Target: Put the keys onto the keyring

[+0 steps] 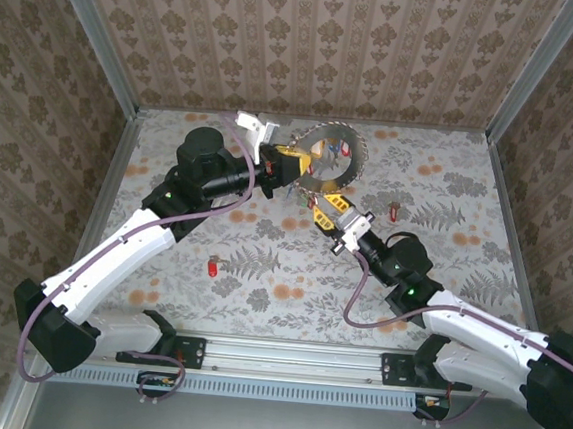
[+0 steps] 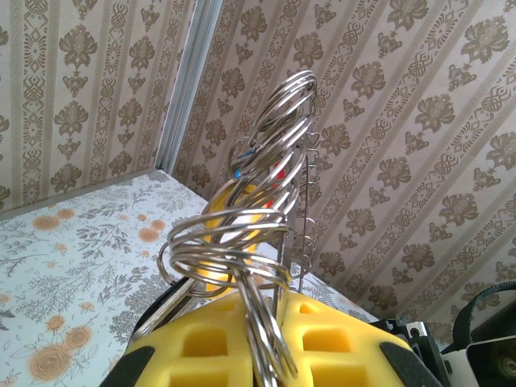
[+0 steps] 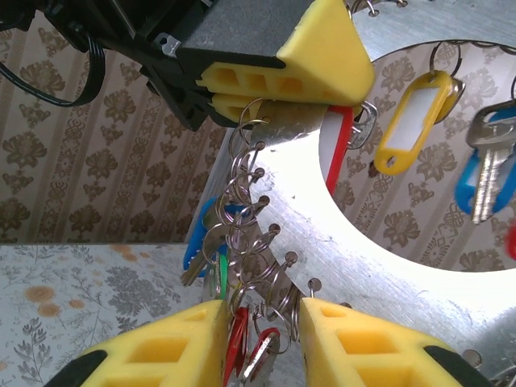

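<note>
Left gripper (image 1: 289, 165) is clamped shut on the keyring (image 1: 356, 150), holding it raised over the table's (image 1: 441, 288) far middle, while right gripper (image 1: 322, 206) stands partly open around dangling keys (image 3: 235, 343), grip undeterminable, so any tug risks snagging the tangled split rings (image 3: 242, 201) and twisting the keyring loose.

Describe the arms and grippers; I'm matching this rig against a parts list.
The left arm and right arm have white shells with black joints, each trailed by a purple cable. The left gripper and right gripper have yellow fingers with rectangular cut-outs.
</note>
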Robot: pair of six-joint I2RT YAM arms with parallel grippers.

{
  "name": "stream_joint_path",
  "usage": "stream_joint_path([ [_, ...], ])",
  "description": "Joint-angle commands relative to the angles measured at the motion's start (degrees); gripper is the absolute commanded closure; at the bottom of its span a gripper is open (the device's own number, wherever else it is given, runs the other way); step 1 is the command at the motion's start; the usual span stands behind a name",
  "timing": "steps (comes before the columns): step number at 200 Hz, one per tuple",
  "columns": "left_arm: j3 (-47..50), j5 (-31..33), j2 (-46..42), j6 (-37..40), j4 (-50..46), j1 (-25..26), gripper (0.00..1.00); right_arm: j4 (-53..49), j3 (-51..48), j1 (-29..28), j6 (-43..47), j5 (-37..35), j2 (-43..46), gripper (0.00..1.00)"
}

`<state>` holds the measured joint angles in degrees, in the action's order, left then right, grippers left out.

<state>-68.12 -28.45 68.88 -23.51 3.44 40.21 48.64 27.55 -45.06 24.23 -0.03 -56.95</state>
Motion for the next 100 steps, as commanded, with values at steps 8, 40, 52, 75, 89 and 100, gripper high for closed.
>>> stream_joint_path([
  [8,-0.2,0.1,-0.9,-0.2,5.4,0.5,1.00,1.3,-0.2,-0.4,0.2,-0.6,2.0,0.69],
  [40,-0.3,0.2,-0.9,-0.3,5.4,0.4,1.00,1.2,-0.9,-0.4,0.5,-1.6,2.9,0.69],
  [52,-0.4,0.1,-0.8,-0.3,5.5,0.5,1.00,1.0,-0.8,-0.4,0.6,-1.6,2.8,0.69],
  [75,-0.6,-0.2,-0.6,-0.4,5.6,0.5,1.00,0.9,-0.5,-0.5,0.8,-1.8,2.3,0.69],
  [89,-0.5,-0.2,-0.6,-0.6,5.5,0.5,1.00,0.8,-0.2,-0.5,0.8,-1.6,1.9,0.69],
  [100,-0.4,-0.2,-0.7,-0.7,5.5,0.6,1.00,0.8,0.0,-0.4,0.6,-1.2,1.4,0.69],
])
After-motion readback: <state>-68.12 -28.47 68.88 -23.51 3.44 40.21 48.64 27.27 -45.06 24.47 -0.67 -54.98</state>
